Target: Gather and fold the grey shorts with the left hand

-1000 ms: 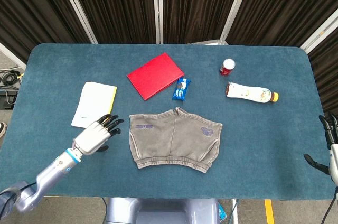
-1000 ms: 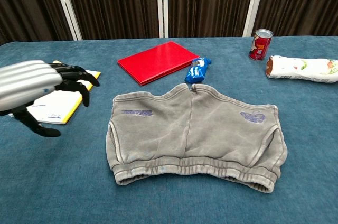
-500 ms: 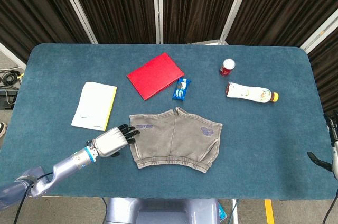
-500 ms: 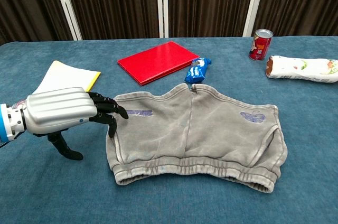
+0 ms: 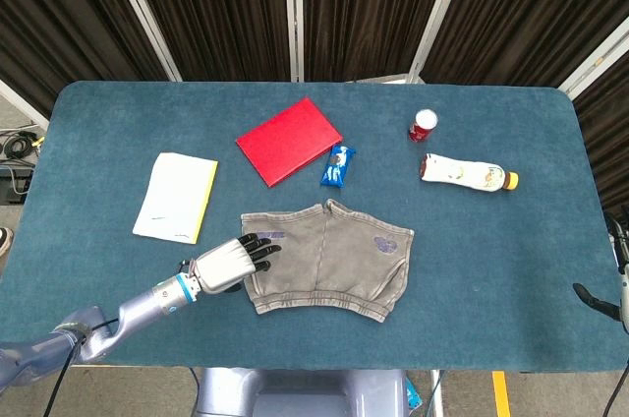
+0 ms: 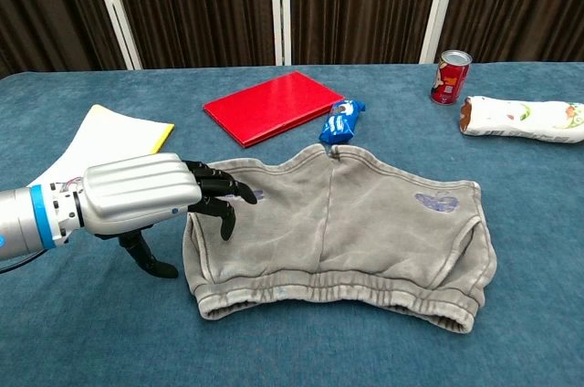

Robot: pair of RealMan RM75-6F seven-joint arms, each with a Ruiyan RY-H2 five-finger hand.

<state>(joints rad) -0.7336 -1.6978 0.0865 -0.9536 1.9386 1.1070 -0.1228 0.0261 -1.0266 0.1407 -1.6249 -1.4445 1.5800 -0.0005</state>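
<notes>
Shorts, grey, flat faded cotton (image 5: 327, 260), lie mid-worktop near the front edge, long axis running 9 to 3 o'clock. Your left robot hand (image 5: 231, 261) sits at their 9 o'clock edge, fingers (image 6: 222, 193) spread over the cloth, grasping nothing yet. Fabric extends toward 3 o'clock from it. Right robot hand (image 5: 614, 265) is barely in frame, well apart; can't tell its state. Left is far nearer.
</notes>
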